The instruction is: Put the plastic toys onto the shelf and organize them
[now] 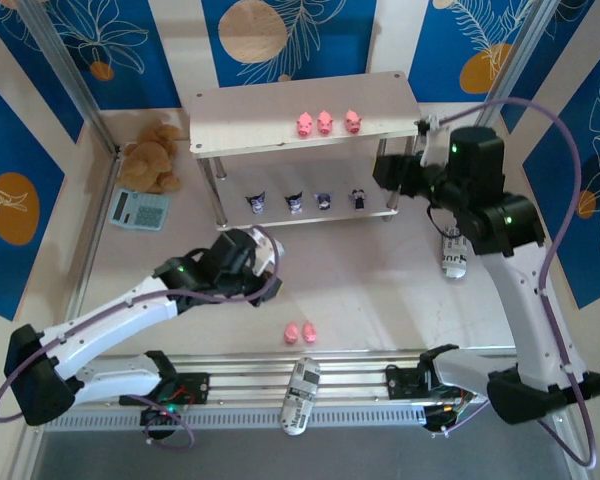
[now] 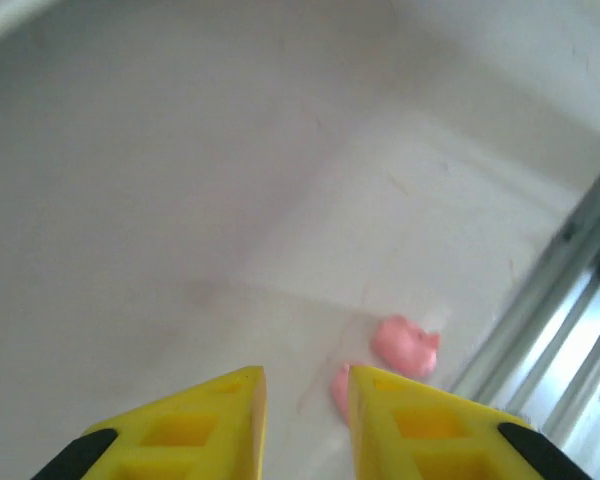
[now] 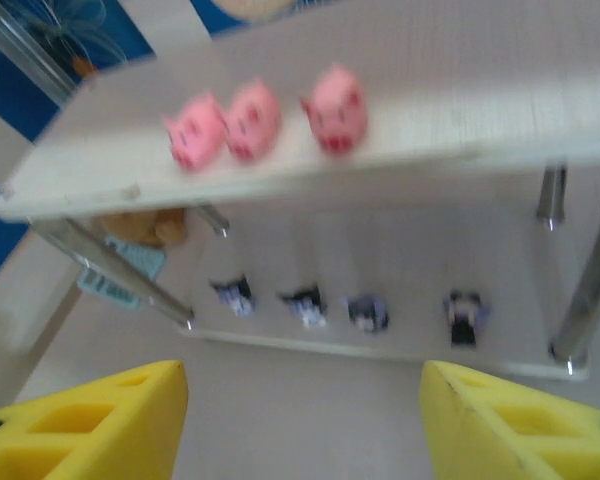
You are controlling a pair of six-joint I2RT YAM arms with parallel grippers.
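Pink: three pigs (image 1: pixel 325 123) stood on the shelf's (image 1: pixel 260 110) top board, four figurines (image 1: pixel 294 202) below, and two pigs (image 1: pixel 292 331) lay on open surface (image 1: pixel 380 300) by the front rail. Near them hung the left end effector (image 2: pixel 305 380), slightly open and empty; the right end effector (image 3: pixel 302 385) faced the shelf, partly open and empty. Bear (image 1: pixel 152 158) and calculator (image 1: pixel 140 209) sat left, out of the way.

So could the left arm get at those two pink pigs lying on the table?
Probably yes. The left gripper hangs just short of the two pigs, with bare table between and nothing blocking. Its jaws stand only narrowly apart and empty, so they may need to widen first.
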